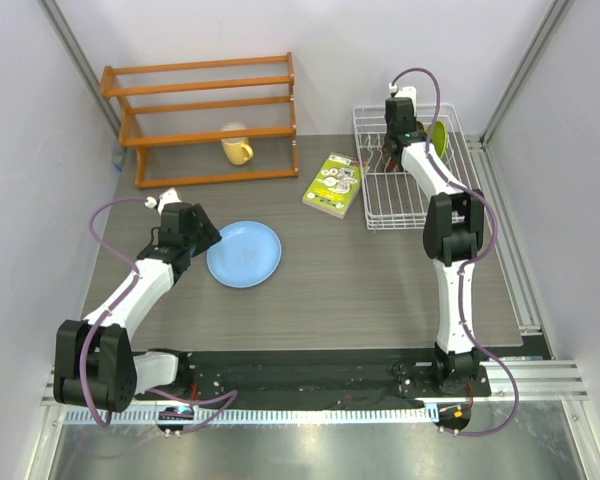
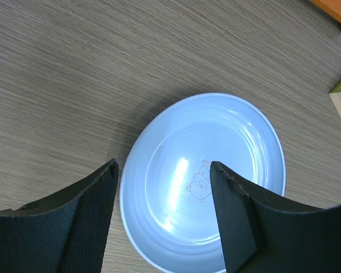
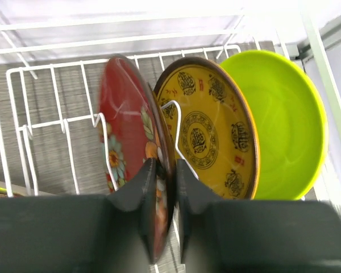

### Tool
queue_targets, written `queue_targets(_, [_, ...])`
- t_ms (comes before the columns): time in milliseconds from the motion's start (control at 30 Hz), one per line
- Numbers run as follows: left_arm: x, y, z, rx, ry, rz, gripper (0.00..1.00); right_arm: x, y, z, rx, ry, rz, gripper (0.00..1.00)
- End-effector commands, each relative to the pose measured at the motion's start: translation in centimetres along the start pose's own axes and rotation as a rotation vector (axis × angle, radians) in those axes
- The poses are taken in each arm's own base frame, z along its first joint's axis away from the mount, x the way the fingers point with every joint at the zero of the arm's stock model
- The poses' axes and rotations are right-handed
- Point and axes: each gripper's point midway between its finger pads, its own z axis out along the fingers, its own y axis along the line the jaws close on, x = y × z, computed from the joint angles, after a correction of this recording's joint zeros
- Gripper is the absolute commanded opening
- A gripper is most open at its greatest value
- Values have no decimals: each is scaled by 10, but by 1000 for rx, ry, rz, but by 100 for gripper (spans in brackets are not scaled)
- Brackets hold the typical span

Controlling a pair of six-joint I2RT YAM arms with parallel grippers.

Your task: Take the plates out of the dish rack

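Observation:
The light blue plate (image 1: 244, 253) lies flat on the table; it also shows in the left wrist view (image 2: 204, 182). My left gripper (image 1: 206, 236) hovers open over its left edge, fingers (image 2: 96, 210) apart and empty. The white wire dish rack (image 1: 412, 205) stands at the back right. In it stand the dark red patterned plate (image 3: 128, 148), the amber dark-rimmed plate (image 3: 207, 128) and the lime green plate (image 3: 284, 122). My right gripper (image 1: 392, 148) is in the rack, its fingers (image 3: 166, 187) shut on the rim of the dark red plate.
An orange wooden shelf rack (image 1: 205, 120) stands at the back left with a yellow mug (image 1: 236, 146) in it. A green-and-white box (image 1: 333, 184) lies between the shelf and the dish rack. Grey walls close in both sides.

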Motion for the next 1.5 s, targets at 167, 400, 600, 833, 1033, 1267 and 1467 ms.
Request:
queue_targets(167, [-17, -11, 0, 32, -38, -5, 66, -25, -1, -15, -53, -54, 51, 1])
queue_targets(400, [-24, -19, -2, 50, -44, -14, 68, -89, -42, -84, 179, -205, -2, 1])
queue_targets(600, [-35, -27, -6, 71, -61, -18, 76, -128, -71, -154, 406, -343, -48, 1])
queue_targets(833, [-44, -39, -13, 120, -74, -10, 99, -139, -79, -214, 380, -399, 40, 1])
queue_targets(1033, [-53, -63, -19, 214, -54, -27, 100, -117, -39, -267, 101, -388, 131, 1])
queue_targets(1267, [-47, -98, -39, 428, -17, -39, 99, -78, 9, -319, -289, -323, 255, 1])
queue_targets(1467, [-40, -108, -46, 527, -24, -67, 100, -41, 47, -346, -514, -245, 302, 1])
